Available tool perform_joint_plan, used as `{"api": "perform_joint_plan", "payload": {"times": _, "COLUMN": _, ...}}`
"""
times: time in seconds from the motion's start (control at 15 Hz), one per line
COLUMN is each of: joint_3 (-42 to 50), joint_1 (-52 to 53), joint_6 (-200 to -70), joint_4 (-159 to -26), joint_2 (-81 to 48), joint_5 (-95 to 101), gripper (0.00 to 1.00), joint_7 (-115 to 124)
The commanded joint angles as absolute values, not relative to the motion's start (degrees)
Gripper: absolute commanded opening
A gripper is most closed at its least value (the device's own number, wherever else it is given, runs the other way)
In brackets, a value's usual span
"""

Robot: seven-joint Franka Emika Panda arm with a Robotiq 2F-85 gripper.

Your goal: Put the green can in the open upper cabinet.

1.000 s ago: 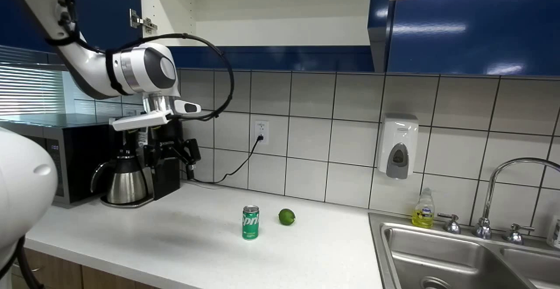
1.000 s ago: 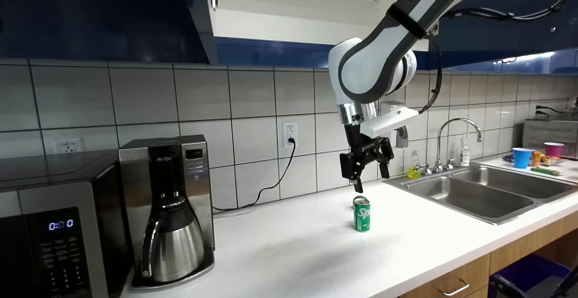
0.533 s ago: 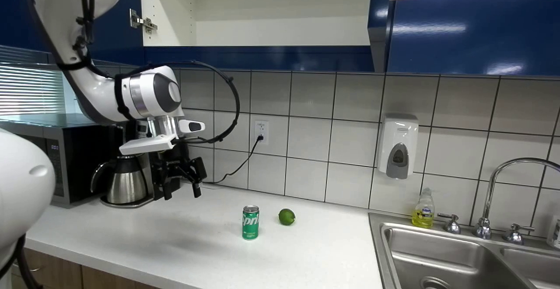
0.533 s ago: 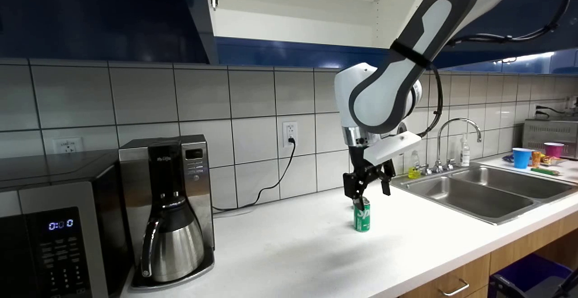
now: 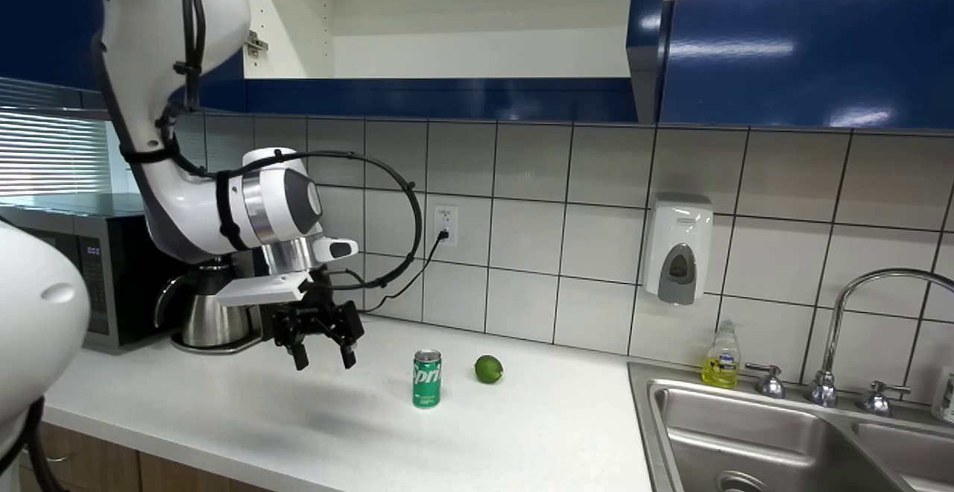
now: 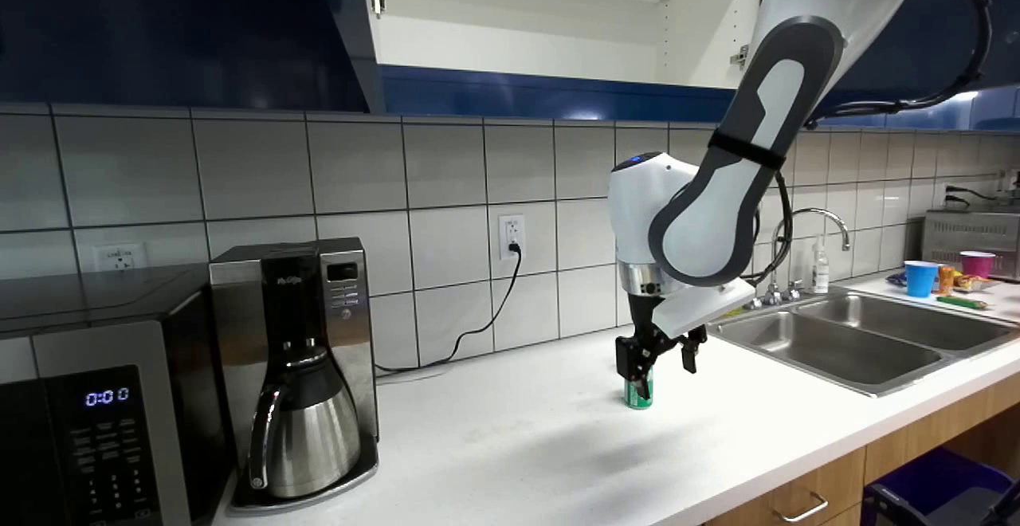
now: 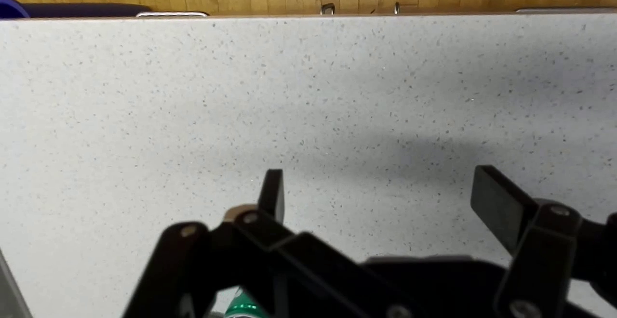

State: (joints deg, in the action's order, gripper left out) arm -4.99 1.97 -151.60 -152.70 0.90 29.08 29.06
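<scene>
The green can [image 5: 427, 379] stands upright on the white counter. In an exterior view, its lower part [image 6: 639, 402] shows behind my gripper finger. In the wrist view, only a bit of its green top [image 7: 243, 306] shows at the bottom edge, behind the gripper. My gripper [image 5: 325, 358] is open and empty, low over the counter and to the left of the can there, apart from it. It also shows in an exterior view [image 6: 666, 378] and in the wrist view [image 7: 381, 192], with bare counter between its fingers. The open upper cabinet [image 5: 477, 45] has a white interior above the tiled wall.
A lime [image 5: 488, 369] lies beside the can. A sink [image 5: 641, 417] with a faucet [image 5: 835, 328] is on the right. A coffee maker [image 6: 319, 422] and microwave [image 6: 111, 430] stand at the other end. Cabinet door [image 5: 805, 52] and soap dispenser [image 5: 678, 250] are above.
My arm has come down steadily, lowering the open gripper toward the counter and bringing it a little nearer the can. The can and lime have not moved.
</scene>
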Motion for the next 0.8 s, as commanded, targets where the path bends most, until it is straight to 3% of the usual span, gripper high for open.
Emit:
{"api": "perform_joint_plan", "payload": {"times": 0.0, "joint_3": -3.00, "joint_1": 0.52, "joint_6": -157.12, "joint_4": -152.58, "joint_2": -2.16, "joint_5": 36.91, "gripper": 1.00, "joint_7": 36.53}}
{"api": "perform_joint_plan", "payload": {"times": 0.73, "joint_3": 7.17, "joint_1": 1.57, "joint_6": -166.11, "joint_4": -144.80, "joint_2": -13.86, "joint_5": 65.68, "gripper": 1.00, "joint_7": 57.04}}
